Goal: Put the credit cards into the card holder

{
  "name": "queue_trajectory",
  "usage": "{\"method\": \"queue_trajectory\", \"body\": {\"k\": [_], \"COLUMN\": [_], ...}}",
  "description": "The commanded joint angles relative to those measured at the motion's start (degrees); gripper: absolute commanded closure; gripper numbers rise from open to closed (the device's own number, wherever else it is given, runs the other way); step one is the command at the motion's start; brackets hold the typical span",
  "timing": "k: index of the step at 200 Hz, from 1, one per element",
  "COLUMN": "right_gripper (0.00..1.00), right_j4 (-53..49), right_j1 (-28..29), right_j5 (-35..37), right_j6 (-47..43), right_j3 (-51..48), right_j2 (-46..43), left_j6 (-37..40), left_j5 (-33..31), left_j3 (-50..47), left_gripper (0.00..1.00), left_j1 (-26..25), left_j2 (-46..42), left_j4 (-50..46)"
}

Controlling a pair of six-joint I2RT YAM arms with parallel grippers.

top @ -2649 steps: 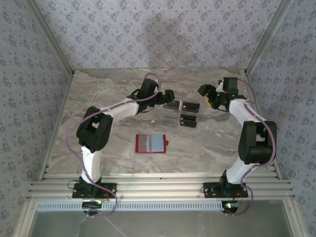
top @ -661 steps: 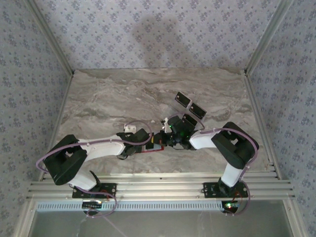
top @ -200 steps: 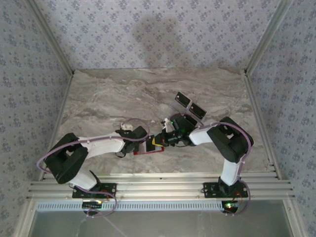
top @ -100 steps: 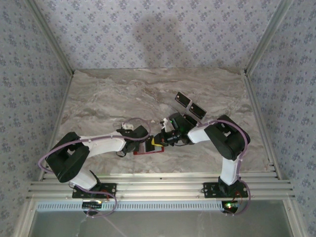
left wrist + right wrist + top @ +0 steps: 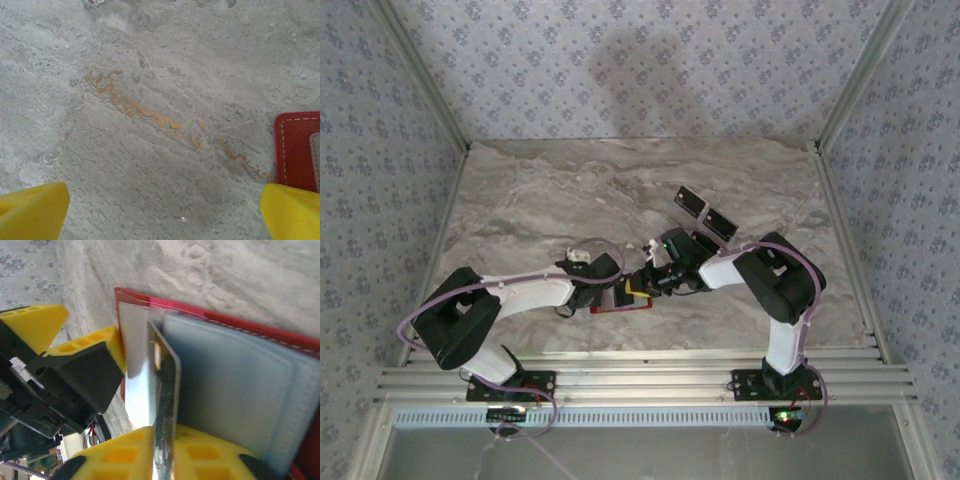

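Right gripper [image 5: 162, 452] is clamped on the silvery grey card [image 5: 164, 365], held edge-on over the open red card holder [image 5: 240, 322] filling the middle of its wrist view. Thin, stiff, light, probably slick: pinch the trailing edge and leave the leading edge free for the pocket. Left gripper [image 5: 161, 212] is spread wide, grasping nothing, beside the holder's edge. Black cards [image 5: 691, 203] lie upper right of centre. No writing readable.
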Motion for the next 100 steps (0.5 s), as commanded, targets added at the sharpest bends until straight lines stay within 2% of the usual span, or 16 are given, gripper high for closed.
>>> {"method": "queue_trajectory", "body": {"k": [1,100], "right_gripper": [0.73,0.68], "right_j4": [-4.2,-7.9], "right_j1": [-0.6,-1.5], "right_j5": [1.3,3.1], "right_j6": [-1.2,-2.8], "right_j3": [0.1,-0.1], "right_j2": [0.5,-1.1], "left_j6": [0.4,0.3], "left_j5": [-0.2,-0.7], "left_j3": [-0.2,-0.1], "left_gripper": [0.01,0.01], "left_j1": [0.9,1.2], "left_j2": [0.6,0.5], "left_j4": [0.0,-0.4]}}
